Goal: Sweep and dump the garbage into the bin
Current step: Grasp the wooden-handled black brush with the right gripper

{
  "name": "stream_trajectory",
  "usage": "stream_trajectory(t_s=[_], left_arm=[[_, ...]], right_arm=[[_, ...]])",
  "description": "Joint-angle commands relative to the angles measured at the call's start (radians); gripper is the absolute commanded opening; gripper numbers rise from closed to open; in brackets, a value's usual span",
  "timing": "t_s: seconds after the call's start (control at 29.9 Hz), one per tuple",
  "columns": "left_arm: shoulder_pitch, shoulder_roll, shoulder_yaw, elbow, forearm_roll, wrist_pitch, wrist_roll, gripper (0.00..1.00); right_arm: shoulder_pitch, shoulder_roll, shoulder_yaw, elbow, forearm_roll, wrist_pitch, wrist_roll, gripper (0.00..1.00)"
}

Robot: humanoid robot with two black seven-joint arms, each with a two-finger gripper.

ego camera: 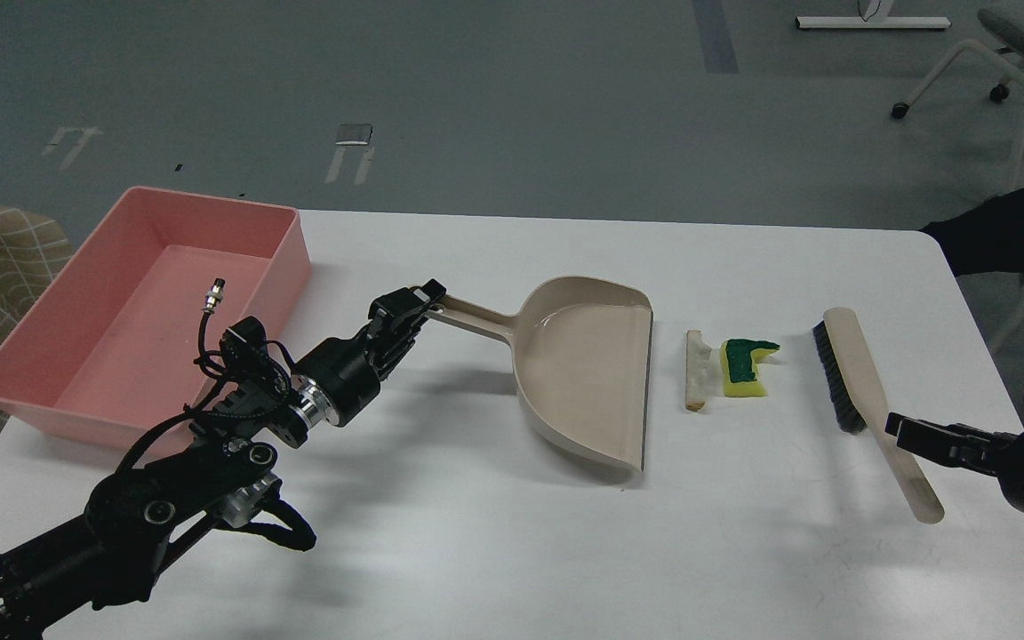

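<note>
The white bench (494, 533) carries everything. At its far left corner sits the pink bin (68, 356), with the beige dustpan (588, 369) lying mid-bench. The left end effector (419, 302) pinches the tip of the dustpan's handle. A brush (868, 400) lies to the right; the right end effector (908, 431) reaches its handle, grip impossible to tell. Between dustpan and brush lie the sponge piece (746, 367) and the bread-like slice (697, 369), close together.

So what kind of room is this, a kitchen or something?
Probably a lab or test space, not a kitchen: a plain white table on bare grey floor with tape marks, a wheeled chair behind, and only a dustpan, brush, pink tub, sponge piece and bread-like slice laid out.
</note>
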Motion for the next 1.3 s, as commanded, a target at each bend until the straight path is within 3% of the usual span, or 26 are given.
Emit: stream_trajectory(t_s=[0.0,0.17,0.23,0.33,0.57,0.73,0.97,1.14,1.27], left_arm=[[0.001,0.000,0.010,0.004,0.000,-0.003,0.000,0.00],[0.001,-0.004,0.019,0.016,-0.003,-0.003,0.002,0.00],[-0.004,-0.003,0.018,0.017,-0.005,-0.006,-0.003,0.00],[-0.011,-0.010,0.018,0.037,-0.008,-0.006,0.000,0.00],[-0.019,-0.039,0.018,0.100,-0.008,-0.010,0.004,0.00],[-0.027,-0.061,0.013,0.139,-0.013,-0.013,0.002,0.00],[-0.030,-0.067,0.007,0.139,-0.016,-0.013,-0.004,0.00],[-0.028,-0.069,0.007,0.139,-0.016,-0.013,-0.003,0.00],[-0.028,-0.069,0.007,0.139,-0.016,-0.013,-0.004,0.00]], right_arm=[[-0.001,0.036,-0.002,-0.007,-0.018,0.000,-0.001,0.70],[0.010,0.076,-0.019,-0.011,-0.031,0.000,-0.001,0.72],[0.014,0.087,-0.030,-0.013,-0.031,0.000,-0.001,0.86],[0.014,0.090,-0.033,-0.013,-0.032,0.000,-0.002,0.90],[0.014,0.099,-0.036,-0.014,-0.034,0.000,-0.002,0.89],[0.023,0.127,-0.037,-0.028,-0.040,0.000,-0.001,0.71],[0.031,0.148,-0.040,-0.039,-0.040,0.000,-0.001,0.66],[0.033,0.148,-0.063,-0.042,-0.052,0.000,-0.002,0.43],[0.033,0.148,-0.066,-0.042,-0.052,0.000,-0.004,0.42]])
